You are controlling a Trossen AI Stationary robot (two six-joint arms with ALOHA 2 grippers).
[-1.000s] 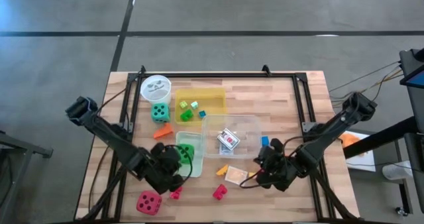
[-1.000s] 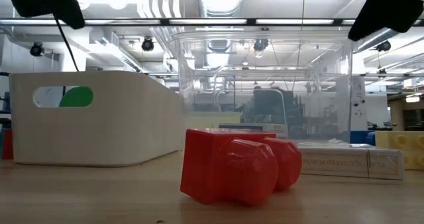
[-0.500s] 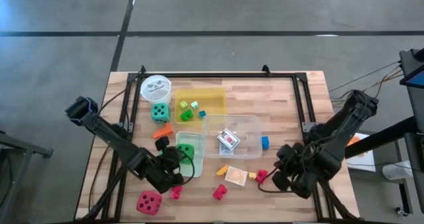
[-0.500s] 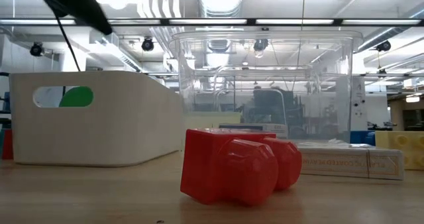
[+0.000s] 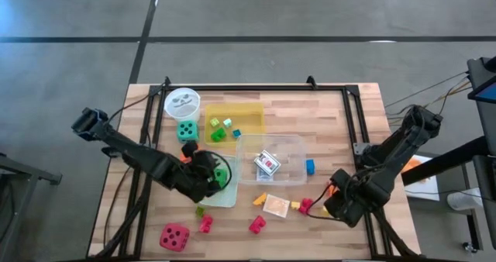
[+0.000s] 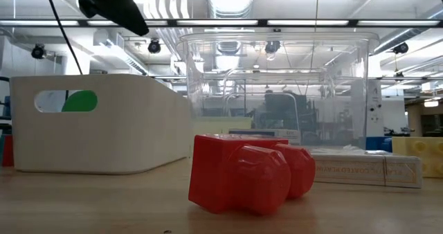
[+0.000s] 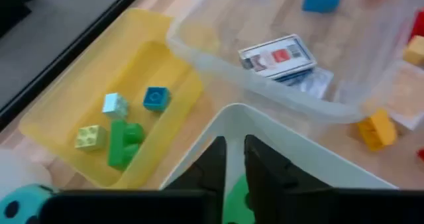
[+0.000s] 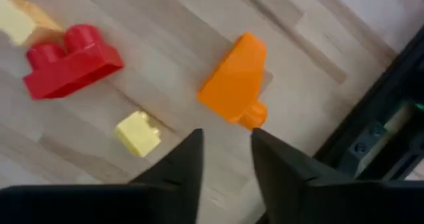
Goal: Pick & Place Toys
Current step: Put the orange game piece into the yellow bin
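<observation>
Left gripper (image 5: 211,174): moving in over white bin (image 5: 229,194), fingers slightly parted, empty | right gripper (image 5: 341,202): reaching down, opening, orange block (image 8: 233,80) on table | pick-up proceeding.

Grey floor (image 5: 248,14), dark seams; ceiling strip lights (image 6: 228,23).

card pack (image 7: 277,56): red and white printed face, wording too blurred to read
other readable text: "COATED" on the card box's side
</observation>
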